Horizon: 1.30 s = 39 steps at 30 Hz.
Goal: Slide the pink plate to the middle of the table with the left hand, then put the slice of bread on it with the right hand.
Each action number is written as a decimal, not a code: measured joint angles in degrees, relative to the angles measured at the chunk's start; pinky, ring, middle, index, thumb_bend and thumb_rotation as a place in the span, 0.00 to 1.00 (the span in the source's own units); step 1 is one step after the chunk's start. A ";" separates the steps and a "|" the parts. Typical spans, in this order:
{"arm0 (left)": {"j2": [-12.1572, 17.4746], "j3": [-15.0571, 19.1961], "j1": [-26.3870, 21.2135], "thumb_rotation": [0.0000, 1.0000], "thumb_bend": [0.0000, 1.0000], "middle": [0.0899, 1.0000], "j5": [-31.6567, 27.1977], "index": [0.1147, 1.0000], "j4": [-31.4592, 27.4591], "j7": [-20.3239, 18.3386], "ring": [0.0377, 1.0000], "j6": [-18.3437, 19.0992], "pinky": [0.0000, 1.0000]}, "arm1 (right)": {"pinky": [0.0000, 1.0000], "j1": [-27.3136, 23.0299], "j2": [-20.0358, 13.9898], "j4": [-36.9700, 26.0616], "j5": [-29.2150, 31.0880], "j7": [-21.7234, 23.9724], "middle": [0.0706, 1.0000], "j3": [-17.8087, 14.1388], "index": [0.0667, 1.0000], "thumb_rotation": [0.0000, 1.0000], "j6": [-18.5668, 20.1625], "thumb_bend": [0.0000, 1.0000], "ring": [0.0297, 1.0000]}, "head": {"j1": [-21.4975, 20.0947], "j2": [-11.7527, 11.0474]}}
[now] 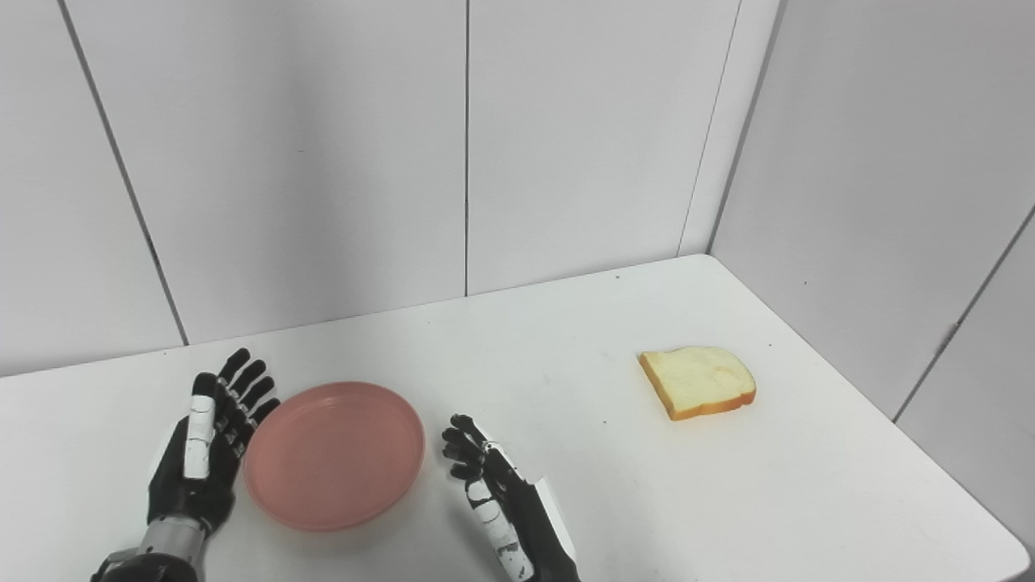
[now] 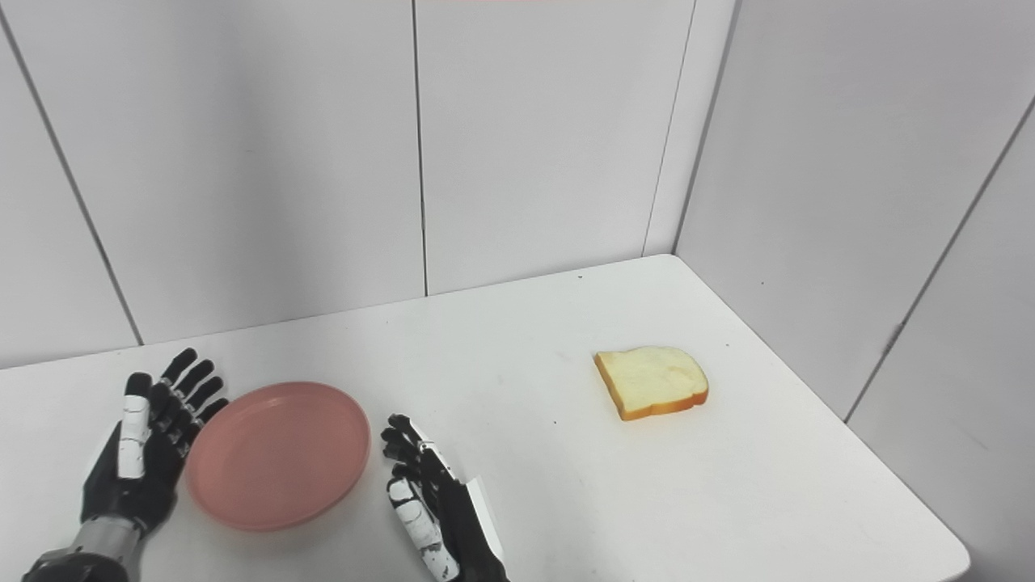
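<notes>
L hand [image 1: 206, 453]: fingers spread, holds nothing; at left rim of pink plate, contact unclear.
R hand [image 1: 497, 497]: fingers loosely apart, empty; just right of plate.
Pink plate [image 1: 335, 455]: flat on table [image 1: 566, 339], empty.
Bread slice [image 1: 698, 381]: well right of plate, flat on table.

On the white surface [image 1: 566, 388], the pink plate [image 1: 335, 455] lies flat near the front edge, toward the left side. The left robot hand [image 1: 204, 453] stands with fingers spread and straight, right against the plate's left rim. The right robot hand [image 1: 501, 501] rests just right of the plate, fingers loosely curled and empty. The slice of bread [image 1: 698, 381] lies flat well apart, near the right edge.
</notes>
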 measured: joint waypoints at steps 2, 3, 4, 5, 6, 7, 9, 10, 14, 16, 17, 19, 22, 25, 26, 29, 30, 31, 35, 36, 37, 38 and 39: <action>-0.03 -0.02 0.00 0.88 0.98 0.92 0.00 0.88 0.10 -0.09 0.92 -0.13 0.88 | 0.82 0.04 -0.01 -0.06 -0.48 -0.65 0.85 -0.01 0.87 0.97 -0.37 0.75 0.84 | 0.09 0.09; -0.07 -0.03 0.00 0.88 0.98 0.92 0.01 0.88 0.12 -0.10 0.92 -0.14 0.88 | 0.82 0.08 -0.03 -0.14 -0.75 -1.14 0.85 -0.04 0.87 0.97 -0.51 0.75 0.84 | 0.09 0.09; -0.15 -0.06 -0.01 0.88 0.98 0.92 0.02 0.88 0.12 -0.09 0.92 -0.12 0.88 | 0.82 0.14 -0.07 -0.30 -1.12 -1.53 0.85 -0.06 0.87 0.97 -0.62 0.76 0.84 | 0.17 0.00; -0.20 -0.08 -0.02 0.88 0.97 0.92 0.02 0.88 0.12 -0.10 0.92 -0.12 0.88 | 0.81 0.18 -0.09 -0.36 -1.23 -1.70 0.85 -0.09 0.86 0.97 -0.65 0.76 0.84 | 0.35 -0.17; -0.33 -0.16 -0.03 0.89 0.96 0.92 0.04 0.88 0.11 -0.09 0.92 -0.12 0.88 | 0.81 0.21 -0.22 -0.77 -1.69 -2.05 0.85 -0.23 0.86 0.97 -0.77 0.76 0.83 | 0.35 -0.18; -0.49 -0.29 -0.07 0.89 0.95 0.91 0.05 0.88 0.11 -0.10 0.91 -0.13 0.87 | 0.81 0.31 -0.33 -1.01 -1.93 -2.29 0.85 -0.46 0.86 0.97 -1.08 0.77 0.83 | 0.53 -0.35; -0.84 -0.42 -0.08 0.89 0.95 0.91 0.06 0.87 0.11 -0.11 0.91 -0.25 0.86 | 0.81 0.42 -0.52 -1.49 -1.93 -2.62 0.85 -0.85 0.86 0.97 -1.34 0.78 0.83 | 0.79 -0.44; -0.99 -0.48 -0.08 0.90 0.95 0.90 0.07 0.87 0.12 -0.12 0.91 -0.36 0.86 | 0.81 0.42 -0.67 -1.88 -1.75 -2.64 0.84 -1.26 0.86 0.94 -1.34 0.78 0.83 | 0.79 -0.44; -1.10 -0.62 -0.17 0.89 0.94 0.90 0.09 0.87 0.40 -0.14 0.91 -0.90 0.86 | 0.79 0.78 -1.77 -3.57 0.32 -2.72 0.83 -4.58 0.85 0.83 -1.06 0.80 0.82 | 0.79 -0.79; -1.09 -0.65 -0.34 0.89 0.94 0.90 0.10 0.88 0.72 -0.14 0.91 -1.08 0.86 | 0.78 0.60 -3.12 -5.06 1.30 -2.69 0.84 -6.51 0.85 0.82 -0.19 0.81 0.82 | 0.62 -1.05; -1.08 -0.65 -0.48 0.89 0.94 0.90 0.10 0.88 1.04 -0.15 0.91 -1.26 0.86 | 0.78 0.37 -4.19 -5.92 1.31 -2.63 0.84 -7.27 0.86 0.85 0.19 0.82 0.82 | 0.35 -1.23; -1.07 -0.61 -1.06 0.88 0.93 0.91 0.10 0.88 2.09 -0.19 0.91 -1.80 0.87 | 0.78 -0.16 -6.58 -7.07 1.21 -2.11 0.84 -8.40 0.87 0.88 0.90 0.82 0.83 | 0.26 -1.32; -1.11 -0.48 -1.56 0.87 0.92 0.91 0.07 0.87 3.02 -0.32 0.91 -2.19 0.86 | 0.80 -0.45 -9.84 -7.96 1.35 -1.52 0.85 -9.76 0.88 0.92 2.34 0.81 0.84 | 0.26 -1.32; -1.30 -0.49 -1.87 0.86 0.90 0.91 0.08 0.87 3.64 -0.32 0.91 -2.50 0.86 | 0.81 -0.49 -13.96 -8.98 2.05 0.12 0.86 -11.53 0.89 0.95 2.59 0.82 0.85 | 0.61 -1.58; -1.36 -0.51 -1.87 0.86 0.89 0.91 0.08 0.87 3.64 -0.32 0.91 -2.50 0.86 | 0.81 -0.56 -15.66 -9.13 2.54 0.71 0.86 -12.36 0.89 0.98 2.59 0.87 0.84 | 0.62 -1.58; -1.52 -0.49 -1.86 0.85 0.90 0.90 0.08 0.87 3.61 -0.32 0.90 -2.49 0.86 | 0.79 -1.00 -20.14 -9.18 3.84 1.53 0.85 -15.64 0.89 1.00 2.66 0.92 0.83 | 0.62 -1.76; -1.58 -0.52 -1.85 0.85 0.90 0.90 0.08 0.87 3.58 -0.32 0.90 -2.50 0.85 | 0.78 -1.23 -21.64 -9.17 4.07 1.66 0.85 -16.72 0.89 1.00 2.72 0.93 0.83 | 0.62 -1.76; -1.66 -0.56 -1.84 0.86 0.90 0.90 0.08 0.87 3.53 -0.32 0.90 -2.49 0.85 | 0.78 -1.47 -22.97 -9.16 4.24 1.73 0.85 -17.82 0.90 1.00 2.80 0.93 0.83 | 0.70 -1.93; -1.94 -0.93 -1.84 0.87 0.90 0.90 0.12 0.88 3.44 -0.32 0.90 -2.48 0.85 | 0.85 -2.61 -28.42 -8.85 5.33 2.60 0.87 -21.44 0.92 1.00 3.45 0.92 0.86 | 0.88 -2.11; -1.97 -0.96 -1.83 0.87 0.89 0.90 0.12 0.88 3.42 -0.32 0.90 -2.48 0.86 | 0.84 -2.98 -29.78 -8.84 5.93 2.96 0.86 -22.13 0.92 0.98 4.18 0.92 0.86 | 1.14 -2.11; -1.97 -0.95 -1.80 0.87 0.89 0.90 0.12 0.88 3.37 -0.32 0.90 -2.48 0.86 | 0.84 -3.49 -31.01 -8.79 6.09 3.14 0.86 -22.66 0.92 0.97 5.18 0.92 0.86 | 1.14 -2.11; -1.95 -0.93 -1.76 0.87 0.89 0.90 0.11 0.88 3.31 -0.32 0.91 -2.48 0.86 | 0.84 -4.02 -31.87 -8.63 5.96 3.20 0.87 -22.99 0.92 0.97 5.68 0.92 0.86 | 1.14 -2.11; -1.95 -0.92 -1.75 0.87 0.89 0.91 0.10 0.89 3.29 -0.32 0.91 -2.47 0.86 | 0.83 -4.67 -33.01 -8.31 5.35 3.35 0.88 -23.24 0.92 0.99 5.87 0.93 0.87 | 1.14 -2.11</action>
